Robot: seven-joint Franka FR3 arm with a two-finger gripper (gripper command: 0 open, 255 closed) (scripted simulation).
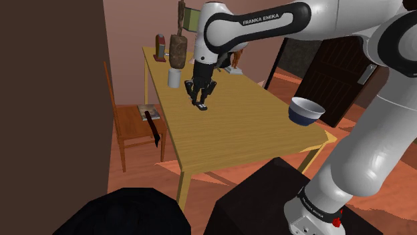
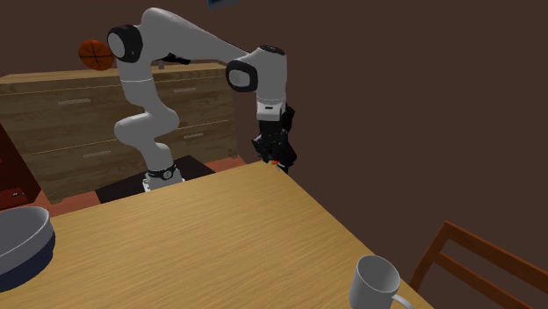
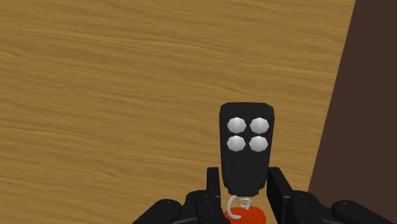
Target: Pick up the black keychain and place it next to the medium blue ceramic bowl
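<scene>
Two-sided clamp by the gripper (image 3: 245,179) on the black keychain (image 3: 247,143), above the wooden table (image 3: 95,95); from the wrist, four grey buttons (image 3: 247,134) and a red tag (image 3: 245,215) visible, from the shoulder, well apart from the blue bowl (image 1: 307,110).

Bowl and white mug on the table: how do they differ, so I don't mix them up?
The bowl is dark blue outside, pale inside; the mug is all white. The bowl is wide and low; the mug is taller, narrower, with a handle. In the shoulder view the bowl sits near the table's right edge, the mug farther off by its left edge. Both stand upright, untouched by the hand, which clasps the black keychain.
</scene>
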